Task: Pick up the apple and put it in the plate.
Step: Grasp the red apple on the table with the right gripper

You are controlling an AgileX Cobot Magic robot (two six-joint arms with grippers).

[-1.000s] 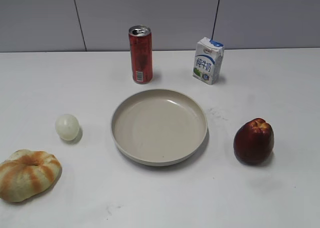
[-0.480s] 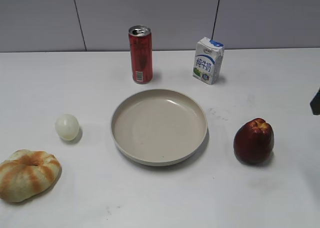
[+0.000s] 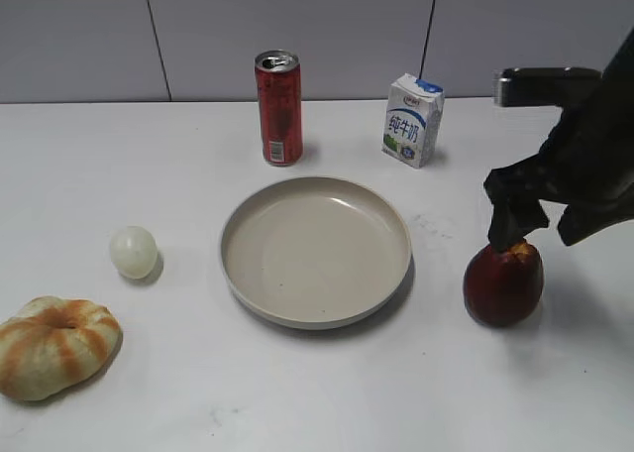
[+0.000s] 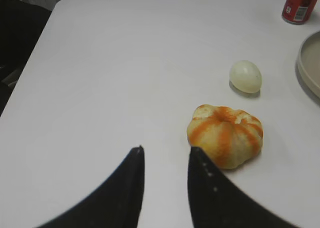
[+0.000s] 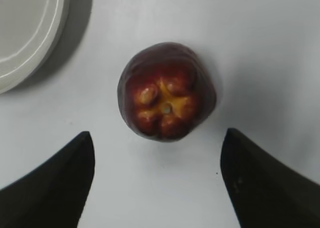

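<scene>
- Since half a second ago, the right gripper (image 3: 536, 224) has come in from the right edge and now hangs just above the apple (image 3: 503, 282); everything on the table lies where it did.
- At the near left sits an orange-striped bun (image 3: 54, 345), with the left gripper (image 4: 165, 160) high over the table (image 3: 119, 165), its fingers a narrow gap apart and holding nothing.
- A small pale ball (image 3: 133, 251) lies farther back, between the bun and the plate (image 3: 315, 251).
- That plate, round, shallow and beige, sits in the middle with nothing in it.
- Behind it stand a red can (image 3: 279, 107), top opened, and a small milk carton (image 3: 412, 119) to its right.
- On the table right of the plate, apart from its rim, stands the apple: dark red, lumpy, with an orange-yellow patch around its top dimple.
- From the right wrist, the right gripper's fingers (image 5: 55, 183) are spread wide, one on each side of the apple, touching neither side.
</scene>
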